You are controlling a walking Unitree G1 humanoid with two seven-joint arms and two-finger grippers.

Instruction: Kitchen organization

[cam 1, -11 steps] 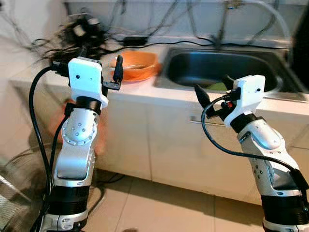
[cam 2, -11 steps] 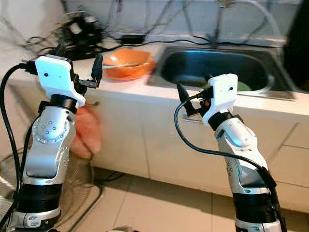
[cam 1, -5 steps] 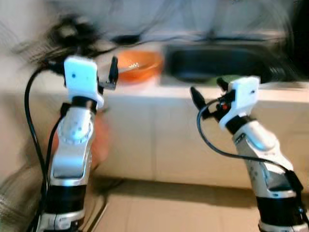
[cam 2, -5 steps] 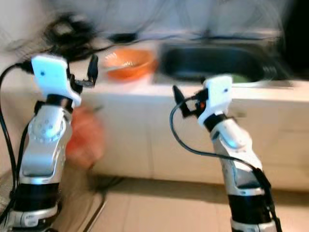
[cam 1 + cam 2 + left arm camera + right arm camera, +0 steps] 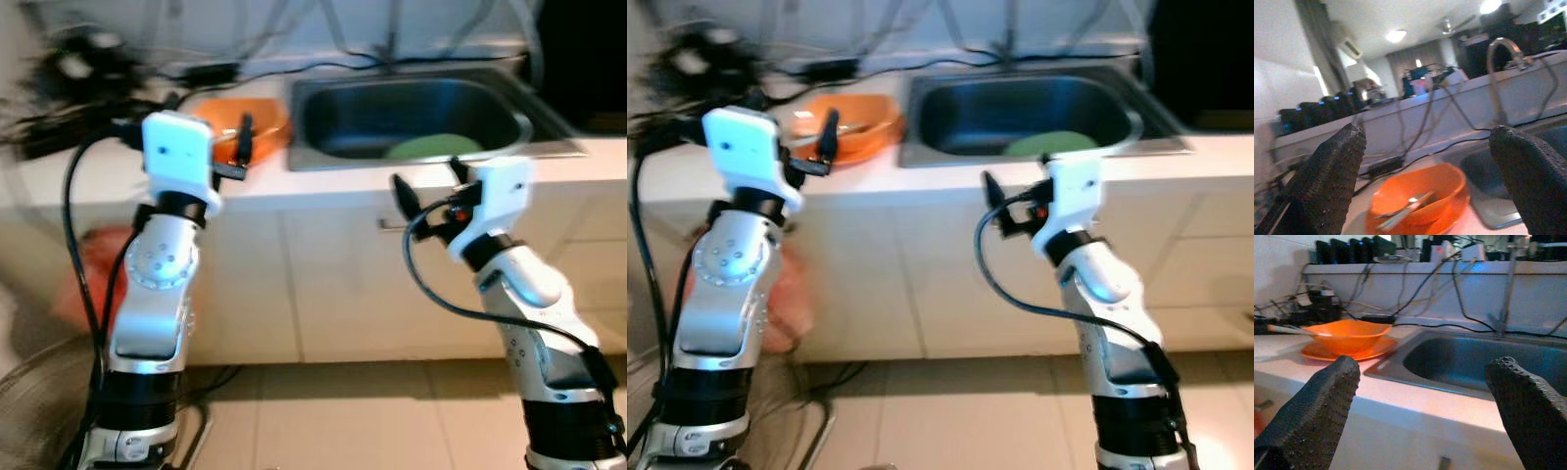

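Against the frame a second ago, the whole scene has slid sideways and the sink (image 5: 411, 117) now sits nearer the middle of the head views — the camera has turned, while both arms keep the same raised pose in front of the worktop (image 5: 284, 186).

The left hand (image 5: 1425, 161) is held up at worktop height just in front of the orange bowl (image 5: 1418, 193), its two black fingers (image 5: 1332, 166) spread wide with nothing between them and touching nothing. The right hand (image 5: 1420, 396) is raised before the front edge of the sink, fingers likewise spread wide — empty, clear of the worktop.

The orange bowl stands on a matching orange plate (image 5: 1347, 350) on the pale worktop, just to the left of the sink, and metal cutlery (image 5: 1403, 210) lies inside it. A green item (image 5: 431, 147) rests in the steel sink basin; a tap (image 5: 1503, 54) rises behind it. Black cables (image 5: 1449, 284) trail along the back wall, with a dark tangle of them at the far left of the worktop. Below are pale cabinet fronts and a tiled floor (image 5: 343, 421), and something orange-red (image 5: 83, 274) shows blurred behind the left arm.
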